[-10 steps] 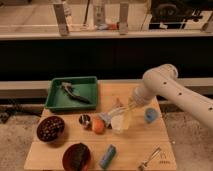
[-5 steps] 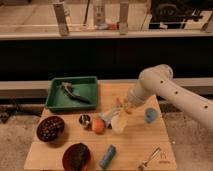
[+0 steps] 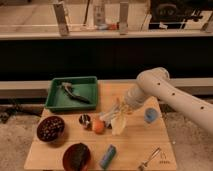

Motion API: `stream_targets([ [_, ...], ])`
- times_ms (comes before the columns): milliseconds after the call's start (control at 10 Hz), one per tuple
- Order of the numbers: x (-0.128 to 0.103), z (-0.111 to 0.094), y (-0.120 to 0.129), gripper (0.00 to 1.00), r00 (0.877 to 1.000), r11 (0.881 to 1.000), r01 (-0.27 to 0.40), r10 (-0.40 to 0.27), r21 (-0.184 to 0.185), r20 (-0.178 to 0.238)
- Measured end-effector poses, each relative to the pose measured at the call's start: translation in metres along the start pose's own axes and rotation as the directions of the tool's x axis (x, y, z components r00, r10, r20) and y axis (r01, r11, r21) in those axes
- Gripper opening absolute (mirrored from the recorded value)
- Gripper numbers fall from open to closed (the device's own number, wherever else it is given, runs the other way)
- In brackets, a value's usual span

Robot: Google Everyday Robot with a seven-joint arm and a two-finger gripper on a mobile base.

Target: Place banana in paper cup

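Note:
On the wooden table (image 3: 140, 142) stands the cream paper cup (image 3: 118, 127), just right of the orange fruit (image 3: 98, 126). The pale yellow banana (image 3: 108, 115) slants from the gripper down to the left, and its lower end lies by the cup's rim and the orange. My gripper (image 3: 120, 108), at the end of the white arm (image 3: 155, 85) that comes in from the right, hovers right above the cup with its fingers opening. Whether the banana is in the cup or beside it cannot be made out.
A green tray (image 3: 56, 102) holding a dark object (image 3: 75, 93) sits at the back left. A small metal cup (image 3: 85, 120), a blue cup (image 3: 150, 115), two dark bowls (image 3: 50, 129) (image 3: 76, 156), a blue cylinder (image 3: 107, 156) and a metal utensil (image 3: 150, 159) lie around.
The arm has shifted a little to the left and down over the cup, and the gripper's fingers have spread apart.

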Motion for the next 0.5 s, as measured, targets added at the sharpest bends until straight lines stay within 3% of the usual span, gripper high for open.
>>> stream_targets([
  [200, -0.0046, 0.0060, -0.0029, 0.78, 1.000, 1.000, 0.014, -0.013, -0.006, 0.019],
  [500, -0.0037, 0.0114, -0.0004, 0.80, 1.000, 0.999, 0.014, -0.014, -0.038, 0.013],
])
